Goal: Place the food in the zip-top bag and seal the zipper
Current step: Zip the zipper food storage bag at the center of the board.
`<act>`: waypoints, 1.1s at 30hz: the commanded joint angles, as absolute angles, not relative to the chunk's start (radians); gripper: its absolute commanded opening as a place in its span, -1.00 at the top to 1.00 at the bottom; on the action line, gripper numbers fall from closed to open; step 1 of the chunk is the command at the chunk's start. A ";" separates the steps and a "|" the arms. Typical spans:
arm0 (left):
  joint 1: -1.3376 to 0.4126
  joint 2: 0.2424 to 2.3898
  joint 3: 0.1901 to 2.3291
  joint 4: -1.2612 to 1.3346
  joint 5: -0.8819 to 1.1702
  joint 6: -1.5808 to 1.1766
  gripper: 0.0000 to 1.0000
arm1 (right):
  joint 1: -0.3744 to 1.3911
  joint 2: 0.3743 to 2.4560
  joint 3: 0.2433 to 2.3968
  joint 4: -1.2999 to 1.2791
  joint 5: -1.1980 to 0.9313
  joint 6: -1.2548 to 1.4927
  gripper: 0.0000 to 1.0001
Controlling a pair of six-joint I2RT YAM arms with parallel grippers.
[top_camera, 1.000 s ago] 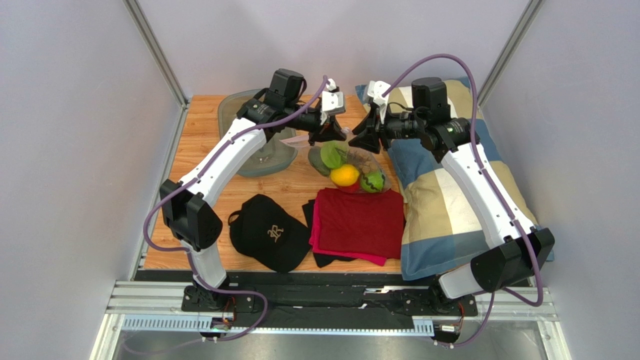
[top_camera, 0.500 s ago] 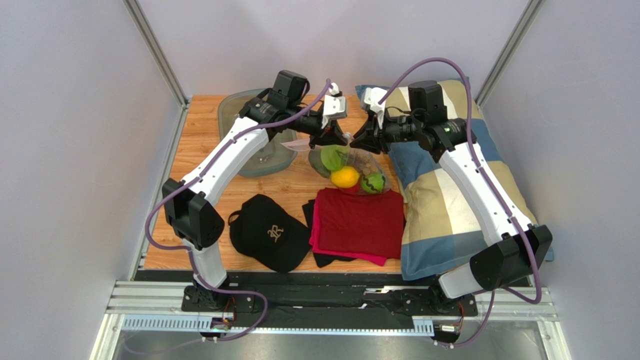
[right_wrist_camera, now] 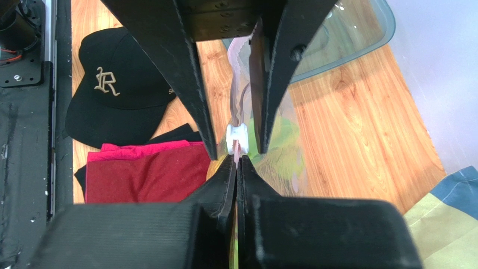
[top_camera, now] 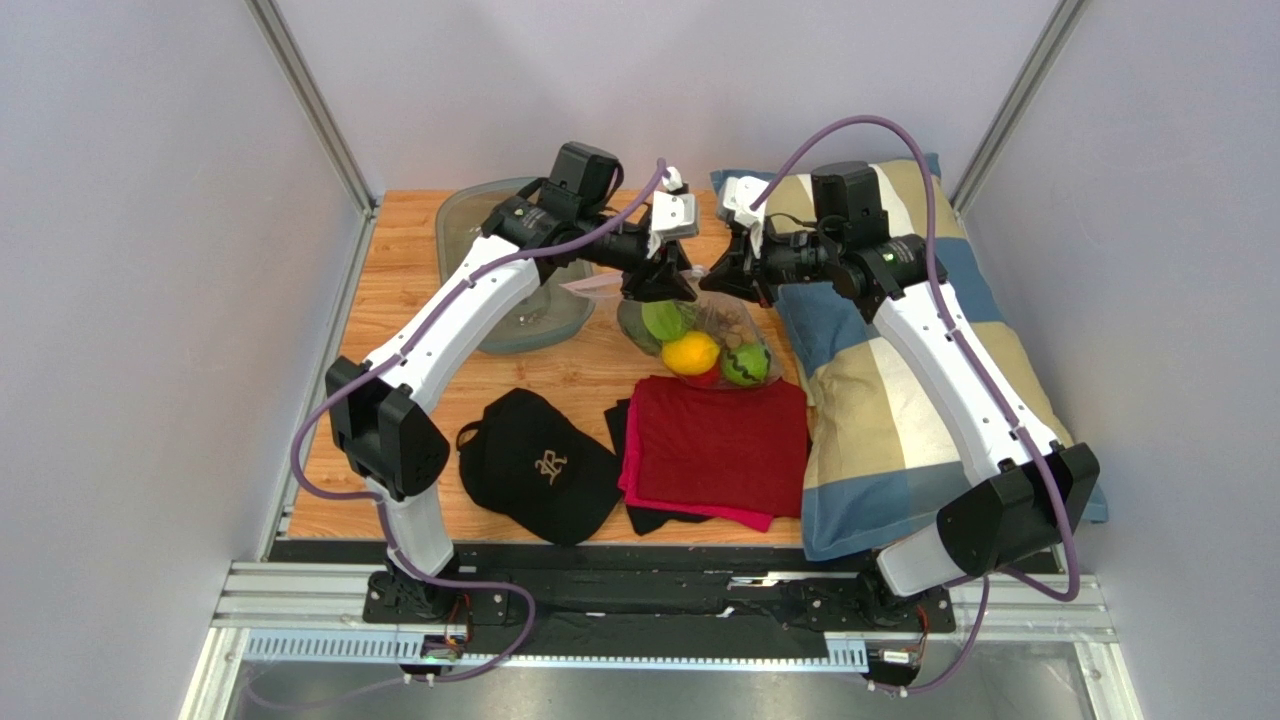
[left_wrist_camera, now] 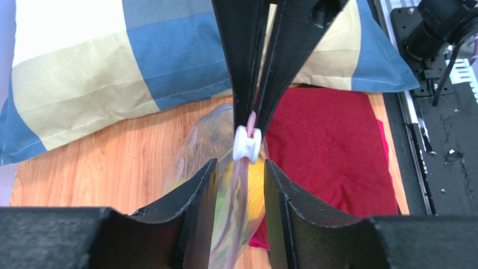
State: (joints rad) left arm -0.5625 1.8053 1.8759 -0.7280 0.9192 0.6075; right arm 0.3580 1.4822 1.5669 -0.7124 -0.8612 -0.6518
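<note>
The clear zip-top bag [top_camera: 703, 333] lies on the table with the yellow lemon [top_camera: 690, 353], a green toy watermelon and a darker green piece [top_camera: 666, 318] inside. Its zipper strip [left_wrist_camera: 242, 179] is lifted on edge, with a white slider [left_wrist_camera: 247, 144] on it. My right gripper [right_wrist_camera: 237, 159] is shut on the strip just behind the slider [right_wrist_camera: 237, 137]. My left gripper [left_wrist_camera: 240, 168] is open, its fingers [left_wrist_camera: 199, 193] standing either side of the strip with a gap. In the top view the two grippers [top_camera: 661, 279] [top_camera: 717, 279] meet tip to tip above the bag.
A grey-green translucent tray [top_camera: 504, 308] sits at the back left. A black cap [top_camera: 538, 462] and a folded red cloth [top_camera: 718, 444] lie in front of the bag. A blue and cream checked pillow [top_camera: 887, 390] fills the right side.
Both grippers have barely moved over the bag's mouth, and the gap between them is still small. The bag and food stay in place.
</note>
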 commanded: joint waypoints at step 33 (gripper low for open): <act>-0.526 1.721 1.829 -0.643 0.980 0.584 0.95 | 0.344 1.373 1.514 -0.595 -0.836 -0.626 1.00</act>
State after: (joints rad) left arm -0.5529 1.7542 1.8442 -0.6071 0.9897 0.5301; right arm 0.3557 1.4326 1.5177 -0.6701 -0.8371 -0.6479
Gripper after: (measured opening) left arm 0.145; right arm 0.007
